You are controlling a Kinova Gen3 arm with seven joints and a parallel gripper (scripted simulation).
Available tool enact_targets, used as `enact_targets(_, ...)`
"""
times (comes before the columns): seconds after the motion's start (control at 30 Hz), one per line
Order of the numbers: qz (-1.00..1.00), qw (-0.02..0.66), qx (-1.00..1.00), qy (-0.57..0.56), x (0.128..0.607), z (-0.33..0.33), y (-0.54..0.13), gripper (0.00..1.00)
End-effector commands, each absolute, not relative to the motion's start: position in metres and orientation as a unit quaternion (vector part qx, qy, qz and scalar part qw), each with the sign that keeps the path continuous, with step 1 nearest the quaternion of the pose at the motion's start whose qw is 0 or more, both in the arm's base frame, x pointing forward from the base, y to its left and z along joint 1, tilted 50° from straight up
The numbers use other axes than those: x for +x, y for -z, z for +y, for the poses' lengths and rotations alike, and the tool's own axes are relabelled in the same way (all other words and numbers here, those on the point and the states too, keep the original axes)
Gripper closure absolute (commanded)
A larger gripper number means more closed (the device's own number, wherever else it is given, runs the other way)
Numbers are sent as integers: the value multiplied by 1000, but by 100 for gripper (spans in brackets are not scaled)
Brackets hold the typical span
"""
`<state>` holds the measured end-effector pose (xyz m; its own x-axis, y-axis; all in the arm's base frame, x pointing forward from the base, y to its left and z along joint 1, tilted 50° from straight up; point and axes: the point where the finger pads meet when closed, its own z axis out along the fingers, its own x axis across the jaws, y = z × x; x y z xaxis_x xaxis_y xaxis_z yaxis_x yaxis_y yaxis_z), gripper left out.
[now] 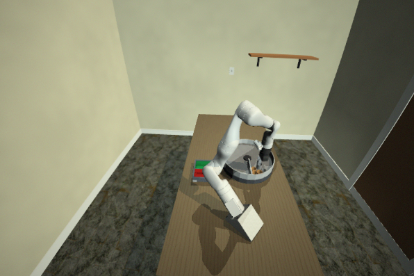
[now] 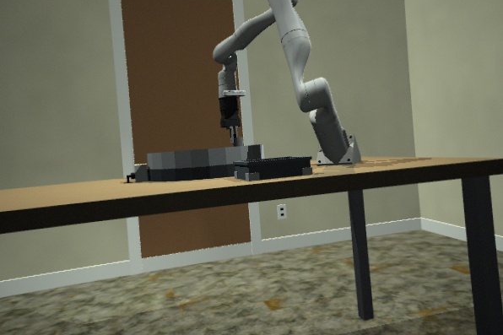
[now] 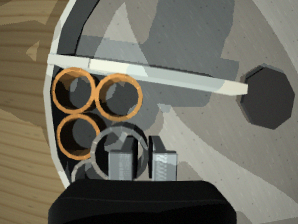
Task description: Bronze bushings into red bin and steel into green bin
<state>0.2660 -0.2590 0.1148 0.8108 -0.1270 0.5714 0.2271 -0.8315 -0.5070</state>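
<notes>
My gripper (image 3: 143,150) is shut on the wall of a steel bushing (image 3: 120,149), one finger inside its bore and one outside, low over the turntable (image 1: 246,161). Three bronze bushings (image 3: 96,106) stand clustered against the turntable's rim just beyond it, beside a white sweeper bar (image 3: 149,76). Part of another grey ring (image 3: 80,171) shows at the rim next to the held bushing. In the top view the gripper (image 1: 265,157) hangs over the turntable's right side near the bronze bushings (image 1: 258,170). The green bin (image 1: 202,164) and the red bin (image 1: 199,172) sit left of the turntable.
A dark hub (image 3: 268,96) stands at the turntable's centre. The raised rim (image 2: 202,155) rings the turntable. The arm's base (image 1: 244,223) is mounted at the near part of the table. The dark bin tray (image 2: 272,166) lies to the left of the turntable.
</notes>
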Motion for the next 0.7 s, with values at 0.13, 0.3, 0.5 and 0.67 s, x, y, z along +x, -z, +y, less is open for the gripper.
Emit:
enact_targets(0.13,-27,288,-907,307,264,-261,-117,100)
enact_targets(0.3,-27,288,-907,307,264,-262,-117,100)
enact_targets(0.5,-27,288,-907,307,264,-262,-117,100)
enact_targets(0.67,-27,288,-907,307,262,-263,-119,100)
